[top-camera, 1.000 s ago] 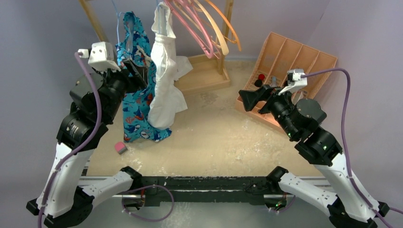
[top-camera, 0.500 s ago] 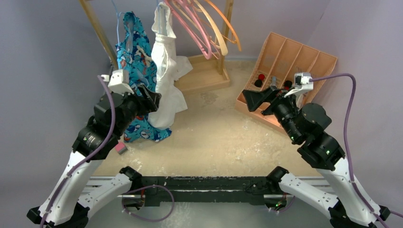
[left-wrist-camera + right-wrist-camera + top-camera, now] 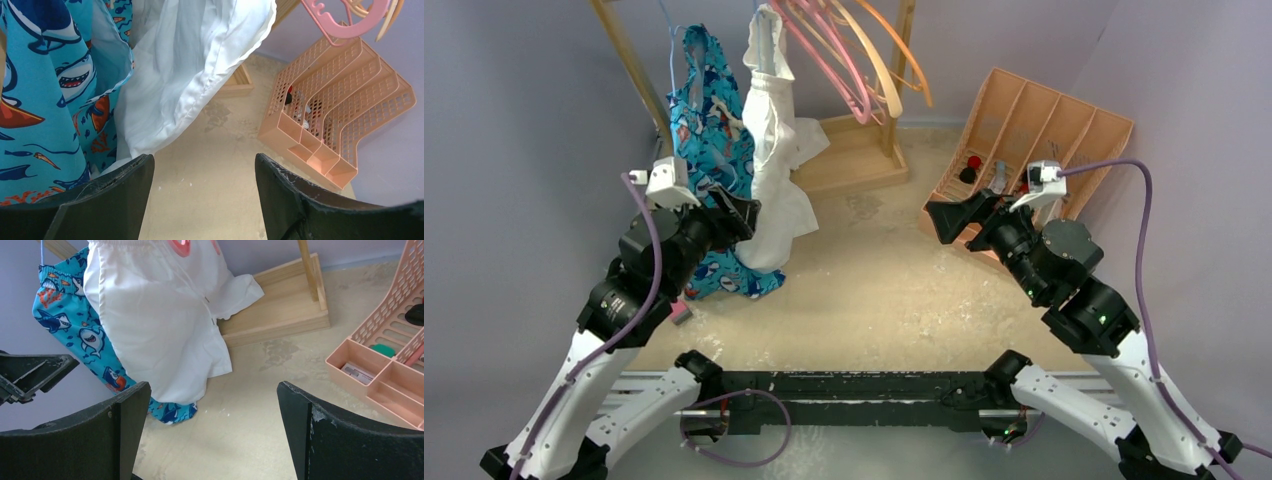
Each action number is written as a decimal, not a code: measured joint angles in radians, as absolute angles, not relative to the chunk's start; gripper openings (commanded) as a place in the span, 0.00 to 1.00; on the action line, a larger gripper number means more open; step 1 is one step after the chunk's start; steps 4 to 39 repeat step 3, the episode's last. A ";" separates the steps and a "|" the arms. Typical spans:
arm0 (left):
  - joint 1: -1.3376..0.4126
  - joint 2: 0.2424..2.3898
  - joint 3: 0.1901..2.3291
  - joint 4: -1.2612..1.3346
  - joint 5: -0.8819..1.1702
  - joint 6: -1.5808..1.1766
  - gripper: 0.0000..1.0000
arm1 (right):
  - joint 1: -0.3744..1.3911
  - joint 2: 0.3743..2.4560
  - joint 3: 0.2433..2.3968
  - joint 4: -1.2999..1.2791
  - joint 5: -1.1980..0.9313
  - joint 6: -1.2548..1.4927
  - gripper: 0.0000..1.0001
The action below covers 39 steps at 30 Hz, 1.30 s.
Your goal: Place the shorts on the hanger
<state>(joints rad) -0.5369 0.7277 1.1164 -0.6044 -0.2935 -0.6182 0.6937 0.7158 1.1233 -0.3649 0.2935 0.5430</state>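
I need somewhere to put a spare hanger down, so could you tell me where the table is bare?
Bare: the table between the shorts and the organizer. Crowded: the rack base and left edge by the shark garment.

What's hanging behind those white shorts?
Behind the white shorts hangs a blue shark-print garment, partly covered by them. Whatever hanger holds the shorts is hidden by the fabric.

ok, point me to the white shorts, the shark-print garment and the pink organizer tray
white shorts [image 3: 160, 325], right wrist view, middle of the hanging leg panel.
shark-print garment [image 3: 714, 130], top view, upper printed fabric.
pink organizer tray [image 3: 345, 172], left wrist view, near corner wall.
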 measured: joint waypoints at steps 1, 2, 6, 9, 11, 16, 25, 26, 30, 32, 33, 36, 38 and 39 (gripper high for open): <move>-0.537 0.730 1.116 -0.601 -0.295 -0.618 0.73 | 0.694 0.716 1.123 -0.364 0.293 0.544 0.99; -0.537 0.733 1.116 -0.597 -0.295 -0.618 0.73 | 0.694 0.716 1.123 -0.364 0.292 0.544 0.99; -0.537 0.737 1.116 -0.593 -0.295 -0.618 0.73 | 0.694 0.716 1.123 -0.364 0.290 0.546 0.99; -0.537 0.737 1.116 -0.593 -0.295 -0.618 0.73 | 0.694 0.716 1.123 -0.364 0.290 0.546 0.99; -0.537 0.737 1.116 -0.593 -0.295 -0.618 0.73 | 0.694 0.716 1.123 -0.364 0.290 0.546 0.99; -0.537 0.737 1.116 -0.593 -0.295 -0.618 0.73 | 0.694 0.716 1.123 -0.364 0.290 0.546 0.99; -0.537 0.737 1.116 -0.593 -0.295 -0.618 0.73 | 0.694 0.716 1.123 -0.364 0.290 0.546 0.99; -0.537 0.737 1.116 -0.593 -0.295 -0.618 0.73 | 0.694 0.716 1.123 -0.364 0.290 0.546 0.99; -0.537 0.737 1.116 -0.593 -0.295 -0.618 0.73 | 0.694 0.716 1.123 -0.364 0.290 0.546 0.99; -0.537 0.737 1.116 -0.593 -0.295 -0.618 0.73 | 0.694 0.716 1.123 -0.364 0.290 0.546 0.99; -0.537 0.737 1.116 -0.593 -0.295 -0.618 0.73 | 0.694 0.716 1.123 -0.364 0.290 0.546 0.99; -0.537 0.737 1.116 -0.593 -0.295 -0.618 0.73 | 0.694 0.716 1.123 -0.364 0.290 0.546 0.99; -0.537 0.737 1.116 -0.593 -0.295 -0.618 0.73 | 0.694 0.716 1.123 -0.364 0.290 0.546 0.99; -0.537 0.737 1.116 -0.593 -0.295 -0.618 0.73 | 0.694 0.716 1.123 -0.364 0.290 0.546 0.99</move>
